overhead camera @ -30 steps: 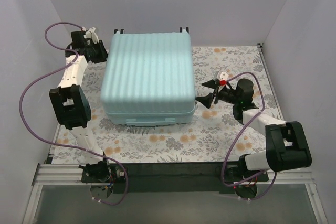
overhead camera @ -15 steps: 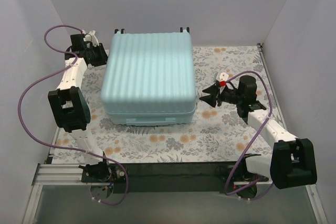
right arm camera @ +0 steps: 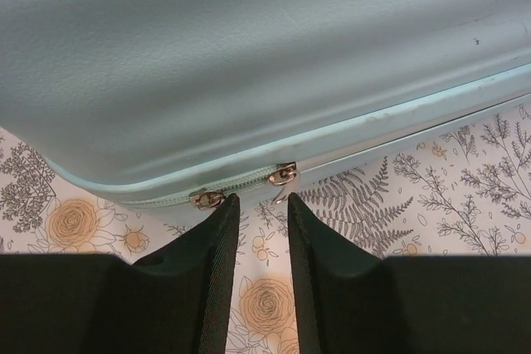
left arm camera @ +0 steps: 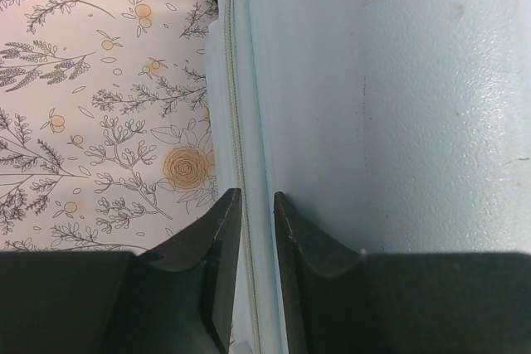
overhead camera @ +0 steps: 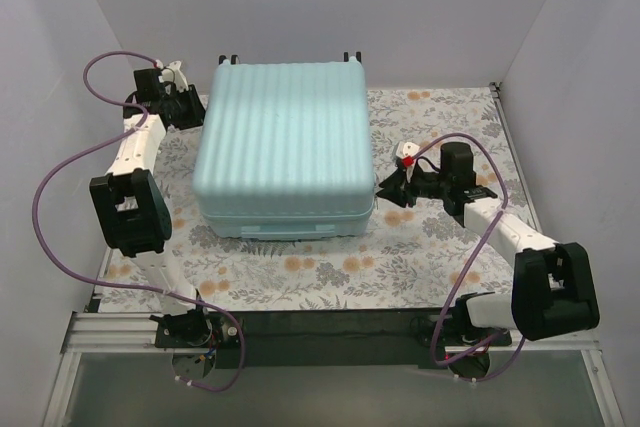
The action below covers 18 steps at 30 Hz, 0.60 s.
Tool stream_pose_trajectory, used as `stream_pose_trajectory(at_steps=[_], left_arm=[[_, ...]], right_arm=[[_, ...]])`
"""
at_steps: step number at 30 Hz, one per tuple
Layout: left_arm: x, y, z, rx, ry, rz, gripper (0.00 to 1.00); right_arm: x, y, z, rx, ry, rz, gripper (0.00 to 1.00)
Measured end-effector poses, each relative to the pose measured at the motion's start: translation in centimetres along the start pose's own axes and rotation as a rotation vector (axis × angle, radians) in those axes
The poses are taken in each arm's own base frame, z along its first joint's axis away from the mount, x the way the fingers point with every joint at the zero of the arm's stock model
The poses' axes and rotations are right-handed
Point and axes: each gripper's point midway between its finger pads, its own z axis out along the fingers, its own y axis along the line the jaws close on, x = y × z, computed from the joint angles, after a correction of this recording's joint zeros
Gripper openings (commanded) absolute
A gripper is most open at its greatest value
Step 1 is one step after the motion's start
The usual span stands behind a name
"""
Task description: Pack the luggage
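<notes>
The luggage (overhead camera: 285, 142) was lying flat in the middle of the floral cloth (overhead camera: 430, 247), ribbed shell up and lid down on the base. Going by that, the packing part looked finished and the step in hand was the zip.

At the luggage's near right corner, the right wrist view showed one zipper slider (right arm camera: 282, 175) with a small pull tab (right arm camera: 280, 194) dangling off it. A second slider (right arm camera: 206, 199) sat just beside it on the same zip. The two weren't quite touching, so there was probably a bit of zip left to close, though the rest of the seam couldn't be checked from there.

The right gripper (right arm camera: 261, 198) was right up at that corner, with its fingers only a narrow slot apart and nothing clamped. Its tips were just short of the tab, and it was hard to tell whether they were brushing it. The next move would probably be to creep in until the tab sits in the slot, pinch it, then drag it along the seam. The tab is a tiny target, so the aim would matter.

The left gripper (left arm camera: 255, 196) was at the luggage's far left corner, also barely parted and holding nothing. It was lined up over the zip seam (left arm camera: 235, 122), and it wasn't clear whether it was touching the shell. It was probably best used to steady the case.
</notes>
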Motion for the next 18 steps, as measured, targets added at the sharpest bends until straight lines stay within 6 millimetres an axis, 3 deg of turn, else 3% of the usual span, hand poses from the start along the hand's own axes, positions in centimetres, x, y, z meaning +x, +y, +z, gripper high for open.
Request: stream_pose_trajectory(at_steps=[4, 10, 11, 15, 18], left_arm=[[0.0, 0.0, 0.0, 0.0, -0.003, -0.006, 0.24], [0.1, 0.6, -0.1, -0.027, -0.008, -0.015, 0.53], [0.1, 0.8, -0.2, -0.032, -0.005, -0.024, 0.69], [0.2, 1.5, -1.6, -0.039, 0.031, -0.103, 0.76], [-1.7, 1.1, -3.3, 0.008, 0.029, -0.141, 0.77]], right_arm=[[0.3, -0.2, 0.4, -0.001, 0.011, 0.01, 0.33], [0.7, -1.9, 0.8, 0.082, 0.032, 0.059, 0.35], [0.8, -2.6, 0.7, 0.114, 0.042, 0.074, 0.37], [-0.4, -6.2, -0.3, 0.251, 0.039, 0.114, 0.48], [-2.2, -9.5, -2.6, 0.378, 0.008, 0.127, 0.56]])
